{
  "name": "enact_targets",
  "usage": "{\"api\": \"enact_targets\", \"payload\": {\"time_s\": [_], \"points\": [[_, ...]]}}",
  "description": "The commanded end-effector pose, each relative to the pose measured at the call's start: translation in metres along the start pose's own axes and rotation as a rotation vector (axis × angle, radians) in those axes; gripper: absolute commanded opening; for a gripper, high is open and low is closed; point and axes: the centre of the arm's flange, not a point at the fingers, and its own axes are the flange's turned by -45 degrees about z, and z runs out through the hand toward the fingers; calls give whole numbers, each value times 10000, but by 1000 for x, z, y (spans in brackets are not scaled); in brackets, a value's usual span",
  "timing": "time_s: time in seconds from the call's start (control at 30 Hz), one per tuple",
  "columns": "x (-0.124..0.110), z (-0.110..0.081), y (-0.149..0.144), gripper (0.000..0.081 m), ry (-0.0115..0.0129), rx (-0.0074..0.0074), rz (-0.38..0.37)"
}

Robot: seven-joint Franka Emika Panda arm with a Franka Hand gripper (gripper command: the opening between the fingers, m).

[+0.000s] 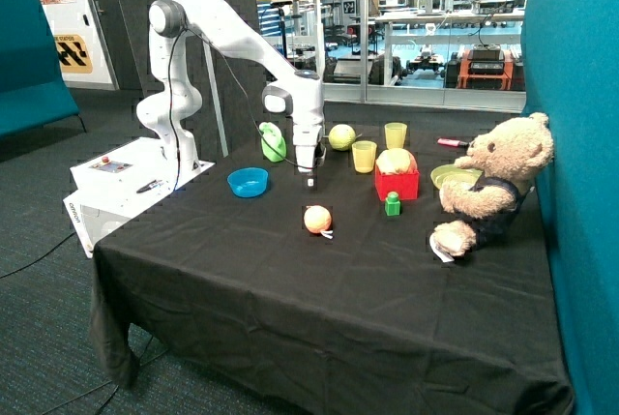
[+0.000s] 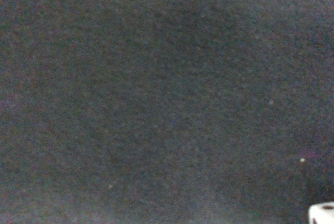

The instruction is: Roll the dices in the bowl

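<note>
While my white jointed arm bends down over the black cloth-covered table [image 1: 290,289], my gripper [image 1: 309,181] hangs just above the cloth, and I cannot tell whether it holds anything or how it is set. Near it on the cloth sits the bowl [image 1: 248,182]: small, round, shallow, smooth bright-blue plastic, standing upright with its mouth facing up. Being round, it has no long axis. At the edge of my wrist view, a white, hard-edged corner of what may be one of the dices [image 2: 321,213] shows against the matte, finely woven cloth; its facing is too cropped to read. Elsewhere on the table are a round orange-and-yellow fruit [image 1: 317,219], two translucent yellow cups [image 1: 364,156], a red box [image 1: 397,182], a green block [image 1: 393,204] and a fuzzy tan teddy bear [image 1: 493,188].
</note>
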Motion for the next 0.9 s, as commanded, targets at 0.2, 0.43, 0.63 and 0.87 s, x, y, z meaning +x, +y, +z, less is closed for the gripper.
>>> {"api": "enact_targets", "payload": {"time_s": [0.2, 0.43, 0.63, 0.87], "points": [[1, 0, -12, 642, -71, 25, 0], [2, 1, -12, 619, -71, 25, 57], [0, 5, -11, 551, -71, 25, 163], [-4, 15, -6, 487, -71, 24, 263]]}}
